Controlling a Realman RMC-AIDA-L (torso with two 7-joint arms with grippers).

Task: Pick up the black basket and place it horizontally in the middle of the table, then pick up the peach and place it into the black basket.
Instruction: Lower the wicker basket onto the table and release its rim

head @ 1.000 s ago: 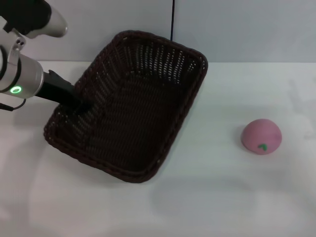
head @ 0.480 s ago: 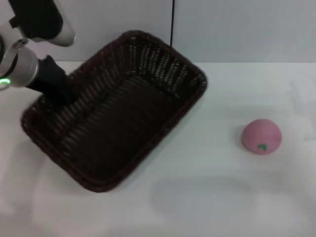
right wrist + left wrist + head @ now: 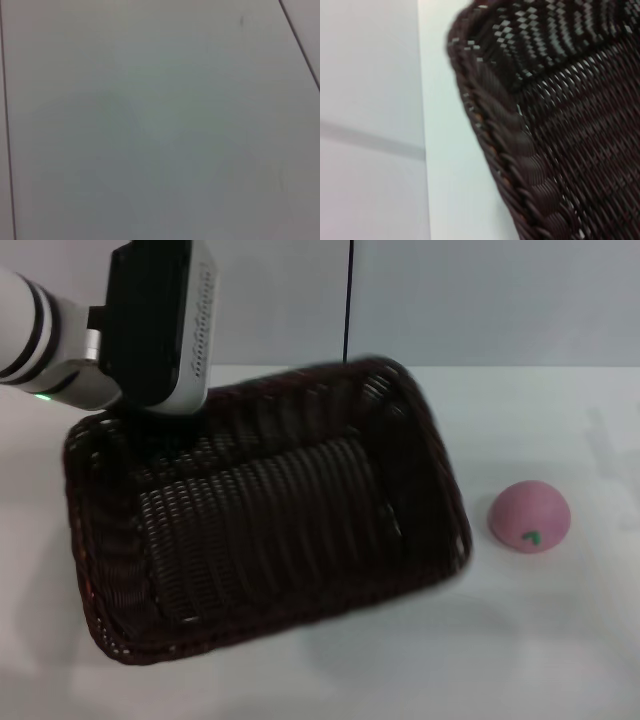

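Head view shows me the big dark brown-black woven wicker basket with its long side running almost across the wide plain white table, near the middle but a bit toward my left. It looks a little blurry, so I think it is being carried or turned and is not set down for good. I judge the first job, laying the basket flat and straight in the middle, is nearly done but not finished. The second job has not started: the small round pink toy peach with its tiny green leaf mark sits on the table just beside the basket's right end, not touching it and not inside it. My left arm's big black and white wrist block covers the back left corner of the basket, so the left gripper must be down there at the braided rim. Its fingers are pinched on the rim. The left wrist view is filled by the thick braided rim and the open weave of the wall, very close up, with white table next to it, so the gripper is right at that edge. The right gripper does not show up anywhere; its wrist view only gives me a plain pale grey surface. The peach lies well apart from the left gripper, on the far side of the basket.
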